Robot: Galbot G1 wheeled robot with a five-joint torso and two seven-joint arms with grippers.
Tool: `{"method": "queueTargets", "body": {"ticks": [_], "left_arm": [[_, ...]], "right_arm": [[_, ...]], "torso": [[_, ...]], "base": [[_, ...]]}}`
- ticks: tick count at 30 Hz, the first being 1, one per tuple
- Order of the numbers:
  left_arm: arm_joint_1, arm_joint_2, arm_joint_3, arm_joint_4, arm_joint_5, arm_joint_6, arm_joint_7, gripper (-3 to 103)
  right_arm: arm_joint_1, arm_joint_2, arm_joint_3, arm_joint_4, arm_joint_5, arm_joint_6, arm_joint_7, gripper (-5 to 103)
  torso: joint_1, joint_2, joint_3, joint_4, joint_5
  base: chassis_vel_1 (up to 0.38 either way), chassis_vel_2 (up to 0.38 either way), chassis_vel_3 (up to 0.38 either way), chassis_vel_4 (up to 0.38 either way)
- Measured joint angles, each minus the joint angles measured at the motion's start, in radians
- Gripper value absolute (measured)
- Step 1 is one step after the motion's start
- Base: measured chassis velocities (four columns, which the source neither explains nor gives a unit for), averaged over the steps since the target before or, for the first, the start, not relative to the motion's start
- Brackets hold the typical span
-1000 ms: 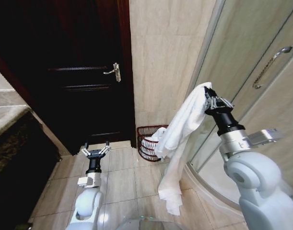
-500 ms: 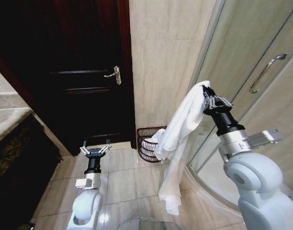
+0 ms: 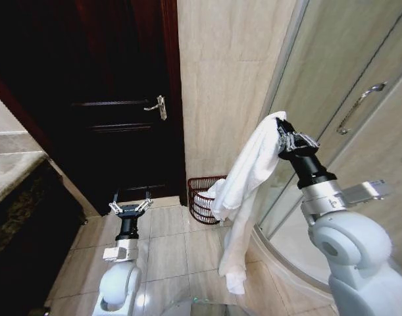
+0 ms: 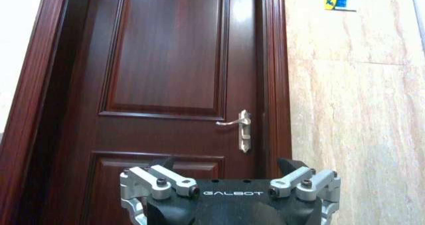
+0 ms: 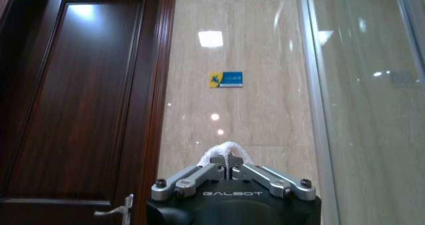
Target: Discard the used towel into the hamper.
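While the left arm stays low and idle over the floor tiles, the right arm is raised high in front of the shower enclosure (image 3: 358,85). The right gripper (image 3: 284,136) is clenched on the upper edge of the white towel (image 3: 243,191); from the right wrist view a small loop of white cloth (image 5: 226,149) pokes up between its closed fingers (image 5: 189,181). From that pinch the towel drapes over the gripper and hangs down in one long fold, its loose lower end dangling close to the tiled floor (image 3: 168,253), just beside the curved base of the shower.

The hamper (image 3: 199,197), a small dark reddish-brown open-weave basket, sits on the floor against the beige marble wall (image 3: 227,72), right beside the dark wooden door (image 3: 115,99) with its metal lever handle (image 3: 158,106). The hanging towel overlaps the hamper's right side from where I stand, so part of the rim is hidden; something pale shows inside the basket, though I cannot tell what it is.

The left gripper (image 3: 129,207) points at the door with its fingers spread wide apart and nothing between them. A small blue and yellow sticker (image 5: 226,79) is on the marble wall.
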Motion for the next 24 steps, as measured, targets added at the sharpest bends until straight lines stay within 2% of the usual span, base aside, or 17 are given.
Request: {"method": "queueTargets", "body": {"ticks": [8,21,23,24], "left_arm": [[0.004,-0.005,-0.002,-0.008,0.010,-0.008,0.001,100],[0.007,-0.018,-0.001,-0.003,0.022,-0.020,0.003,100],[0.007,-0.016,-0.003,-0.001,0.022,-0.021,0.003,100],[0.008,-0.012,-0.008,0.001,0.020,-0.023,0.003,100]], "right_arm": [[0.006,0.009,-0.008,-0.010,-0.002,0.000,-0.003,2],[0.003,0.021,-0.024,-0.016,-0.003,0.008,-0.002,2],[0.015,0.020,-0.028,-0.020,0.003,0.005,-0.001,2],[0.056,0.015,-0.040,-0.023,0.035,-0.011,0.022,2]], "torso": [[0.000,0.000,-0.001,0.0000,0.0000],[0.000,-0.005,-0.002,-0.0001,-0.0001],[-0.001,-0.005,-0.003,0.0000,0.0002],[-0.001,-0.005,-0.003,0.0003,0.0001]], "base": [[-0.005,0.012,0.010,-0.008],[-0.144,0.136,0.140,-0.141],[-0.061,0.097,0.032,-0.032],[0.000,0.000,0.000,0.000]]}}
